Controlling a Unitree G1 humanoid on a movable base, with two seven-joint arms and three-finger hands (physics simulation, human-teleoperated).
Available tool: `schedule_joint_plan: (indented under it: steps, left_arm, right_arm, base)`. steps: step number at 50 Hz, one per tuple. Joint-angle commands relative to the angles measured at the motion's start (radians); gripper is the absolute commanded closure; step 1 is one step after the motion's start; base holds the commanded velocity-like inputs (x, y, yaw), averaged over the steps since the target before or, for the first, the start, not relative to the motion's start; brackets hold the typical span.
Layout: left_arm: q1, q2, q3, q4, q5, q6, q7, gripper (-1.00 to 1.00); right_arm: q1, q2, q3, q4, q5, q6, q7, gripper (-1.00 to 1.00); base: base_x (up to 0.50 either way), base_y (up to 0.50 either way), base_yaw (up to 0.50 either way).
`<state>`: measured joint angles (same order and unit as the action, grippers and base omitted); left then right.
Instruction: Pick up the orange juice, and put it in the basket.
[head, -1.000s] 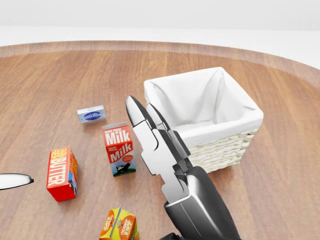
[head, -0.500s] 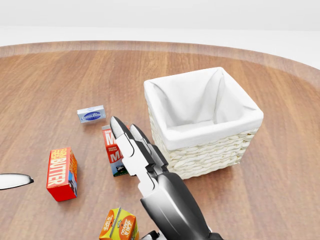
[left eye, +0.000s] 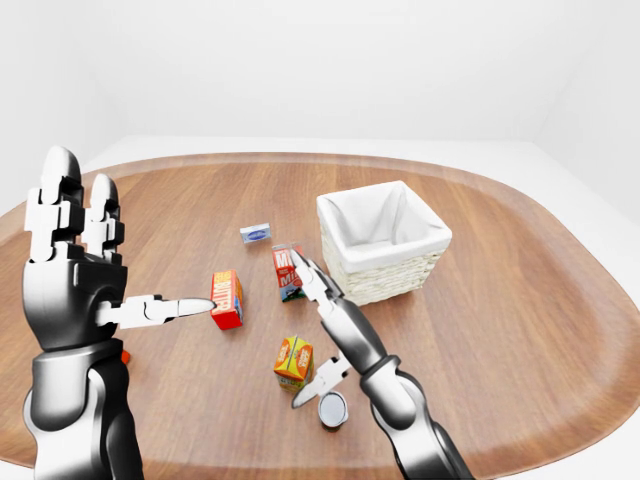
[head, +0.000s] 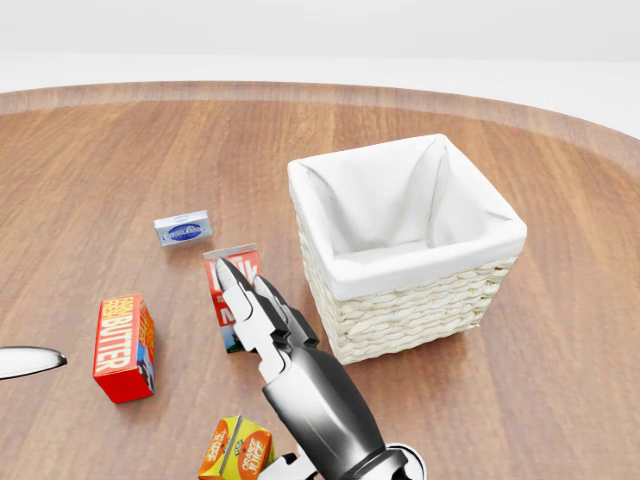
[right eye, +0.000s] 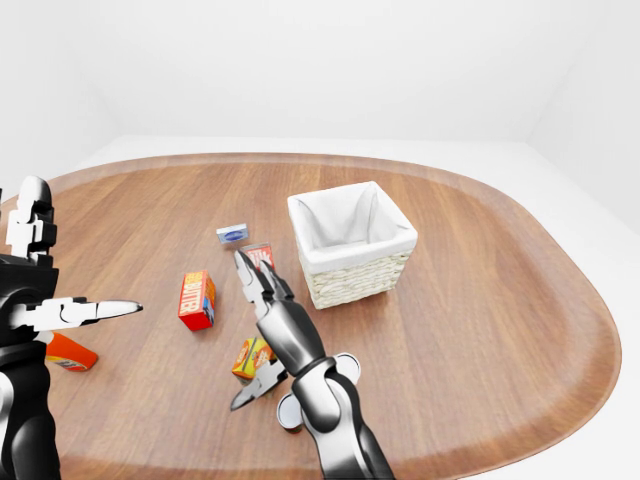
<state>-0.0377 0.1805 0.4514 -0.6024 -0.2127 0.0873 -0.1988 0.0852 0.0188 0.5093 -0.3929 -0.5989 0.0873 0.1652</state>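
Fingers of my right hand (left eye: 322, 330) are spreading wide and holding nothing in the left-eye view, thumb dipping just beside the orange juice (left eye: 294, 362) — a small glossy carton standing on the wooden bench (left eye: 500, 300). My left hand (left eye: 75, 270) is hanging open too, raised and empty.

Head view: my right hand is pulling back and sinking toward the bottom edge, covering part of the milk carton (head: 235, 285), so I am judging it is closing on the juice. The woven basket (head: 420, 310), cloth-lined and square, is waiting well apart.

Right-eye view is showing the same.
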Motion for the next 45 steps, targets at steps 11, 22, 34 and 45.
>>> schedule_joint_plan:
  steps: [11,22,34,45]
  left_arm:
    - [-0.002,0.001,-0.003,0.006,-0.001,0.0,0.003,-1.0]
    - [0.0,0.001,0.0,-0.001,-0.002,0.0,0.002,-1.0]
    - [0.001,0.0,0.0,-0.001,-0.001,0.0,0.0,-1.0]
    - [0.001,0.0,-0.001,0.001,-0.001,0.0,0.0,-1.0]
  right_arm:
    - [-0.027,0.033,-0.048,0.221,-0.001,0.0,-0.022,-1.0]
    - [-0.03,0.045,-0.047,0.292,0.001,-0.016,-0.037,-1.0]
    - [-0.031,0.054,-0.051,0.381,0.008,-0.072,-0.06,-1.0]
    - [-0.032,0.057,-0.062,0.44,0.016,-0.11,-0.075,-1.0]
  base:
    - [0.0,0.0,0.0]
    - [0.0,0.0,0.0]
    - [0.0,0.0,0.0]
    - [0.0,0.0,0.0]
